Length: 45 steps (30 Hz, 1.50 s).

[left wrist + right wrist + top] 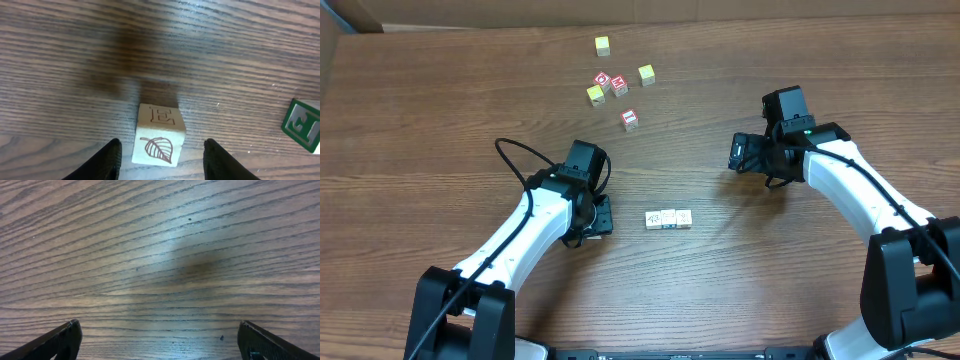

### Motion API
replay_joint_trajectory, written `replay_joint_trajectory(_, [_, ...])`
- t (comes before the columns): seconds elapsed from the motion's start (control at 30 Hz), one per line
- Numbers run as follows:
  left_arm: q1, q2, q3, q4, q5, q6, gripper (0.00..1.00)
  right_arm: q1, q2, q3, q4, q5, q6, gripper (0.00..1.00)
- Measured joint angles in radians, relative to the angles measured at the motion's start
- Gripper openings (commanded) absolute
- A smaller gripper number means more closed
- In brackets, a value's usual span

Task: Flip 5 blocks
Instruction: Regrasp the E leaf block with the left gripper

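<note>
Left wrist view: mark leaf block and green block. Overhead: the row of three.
leaf block [158, 149], left wrist view, centre of leaf face.
green block [302, 124], left wrist view, printed face.
row of three blocks [668, 219], overhead view, middle block.

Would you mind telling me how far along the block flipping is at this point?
Possibly done: three pale wooden cubes sit in a neat row, though flips cannot be confirmed. In hand: the left pincer stands open astride a pale wooden cube lettered E, not touching. Left: the green-faced wooden cube beside it; the right pincer hangs open.
</note>
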Motion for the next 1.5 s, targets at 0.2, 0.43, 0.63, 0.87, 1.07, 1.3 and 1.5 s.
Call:
replay_joint_trajectory(0.2, [0.000, 0.000, -0.004, 0.007, 0.000, 0.026, 0.43, 0.000, 0.000, 0.000, 0.000, 0.000, 0.000, 1.00])
replay_joint_trajectory(0.43, [0.000, 0.000, -0.012, 0.008, 0.000, 0.059, 0.33, 0.000, 0.000, 0.000, 0.000, 0.000, 0.000, 1.00])
replay_joint_trajectory(0.63, [0.000, 0.000, -0.012, 0.011, -0.001, 0.076, 0.35, 0.000, 0.000, 0.000, 0.000, 0.000, 0.000, 1.00])
replay_joint_trajectory(0.87, [0.000, 0.000, -0.015, 0.020, -0.003, 0.101, 0.36, 0.000, 0.000, 0.000, 0.000, 0.000, 0.000, 1.00])
replay_joint_trajectory(1.07, [0.000, 0.000, -0.041, 0.045, -0.003, 0.104, 0.34, 0.000, 0.000, 0.000, 0.001, 0.001, 0.000, 1.00])
replay_joint_trajectory(1.3, [0.000, 0.000, -0.045, 0.067, -0.003, 0.104, 0.34, 0.000, 0.000, 0.000, 0.000, 0.000, 0.000, 1.00])
replay_joint_trajectory(1.5, [0.000, 0.000, -0.055, 0.076, -0.003, 0.104, 0.31, 0.000, 0.000, 0.000, 0.001, 0.000, 0.000, 1.00])
